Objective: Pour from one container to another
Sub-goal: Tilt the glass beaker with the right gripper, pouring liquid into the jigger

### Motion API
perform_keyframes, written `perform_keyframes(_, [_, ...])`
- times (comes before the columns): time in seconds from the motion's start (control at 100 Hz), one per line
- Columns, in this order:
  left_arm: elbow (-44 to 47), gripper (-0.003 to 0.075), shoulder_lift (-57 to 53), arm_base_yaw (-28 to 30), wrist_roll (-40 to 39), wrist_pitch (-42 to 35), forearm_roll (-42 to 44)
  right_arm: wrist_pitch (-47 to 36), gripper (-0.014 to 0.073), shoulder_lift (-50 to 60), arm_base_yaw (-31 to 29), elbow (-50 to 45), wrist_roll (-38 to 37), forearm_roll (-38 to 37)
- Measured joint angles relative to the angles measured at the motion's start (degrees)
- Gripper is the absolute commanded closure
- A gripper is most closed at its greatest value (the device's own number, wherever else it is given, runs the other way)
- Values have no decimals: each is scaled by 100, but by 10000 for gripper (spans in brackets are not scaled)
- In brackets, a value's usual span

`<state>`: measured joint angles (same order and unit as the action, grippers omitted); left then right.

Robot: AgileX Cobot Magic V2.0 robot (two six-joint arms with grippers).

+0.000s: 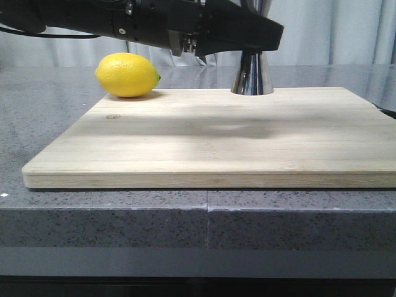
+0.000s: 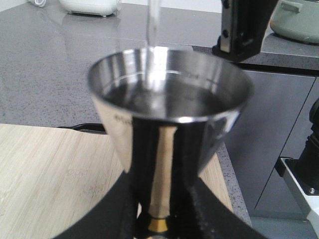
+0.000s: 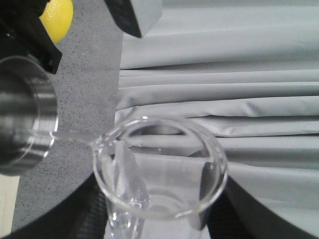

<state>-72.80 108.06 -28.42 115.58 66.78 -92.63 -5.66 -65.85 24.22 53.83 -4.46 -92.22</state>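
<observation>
Gripped by the left jaws at the narrow gold-banded waist: the tall polished steel hourglass jigger point(image 2: 169, 124), upright, foot in the air above the pale wooden cutting board point(image 1: 210, 142). Closed narrow on that waist, one black finger each side; no slack to be seen. Directly above those jaws, the open upper cup, already carrying clear liquid up near the engraved line inside the wall.

Held in the right jaws, clasped around the body: the small clear straight-sided glass beaker point(image 3: 159, 169), tipped well over, its pouring lip aimed at the jigger's rim just beside and below it. Off the lip, a thin clear stream point(image 3: 75, 135), landing inside the cup toward the far wall rather than dead centre.

For a clean pour, by the look of it:
- Hold the left grip firm and level; no tipping the jigger toward the stream.
- Deepen the beaker's tilt only slowly. Probably little left in the glass, so expect the stream to thin and cling to the lip.
- Bring the lip a touch nearer over the cup's middle, to stop dribble down the steel outside.
- Watch the level against the inner line; roll the beaker back upright before the brim.

Further out from the left jaws, on the board's far corner, a yellow oval lemon point(image 1: 127, 74), well clear of the pour. Under all of it, the speckled grey stone surface point(image 1: 37, 117).
</observation>
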Motion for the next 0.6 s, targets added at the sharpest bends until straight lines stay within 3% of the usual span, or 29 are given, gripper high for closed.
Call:
perform_keyframes(0.33, [0,741,0,0,0,0,0,-10,394,0,0,0,0,0])
perform_keyframes(0.6, [0,741,0,0,0,0,0,-10,394,0,0,0,-523,0])
